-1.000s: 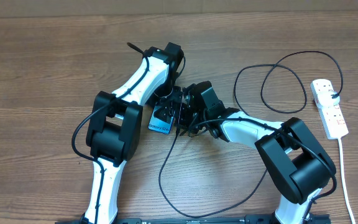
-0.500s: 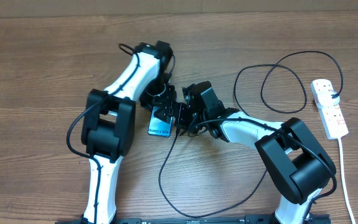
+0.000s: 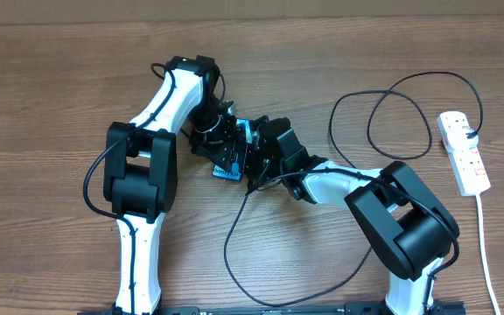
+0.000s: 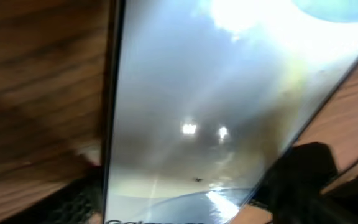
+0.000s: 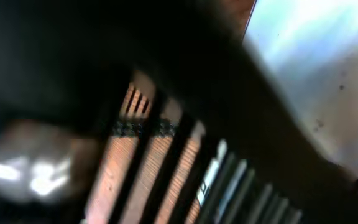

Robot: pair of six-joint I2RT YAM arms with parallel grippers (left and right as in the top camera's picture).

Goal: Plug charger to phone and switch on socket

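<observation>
Tally of what stands on the one table:

- Arms: two, the left arm and the right arm.
- Grippers: two, one to each arm, the left gripper and the right gripper.
- Phone: one.
- Charger: one, a single black cable.
- Socket: one white strip.
- Cord: one, white, off the socket.
- Red switches on the socket: too small to count from here.
</observation>
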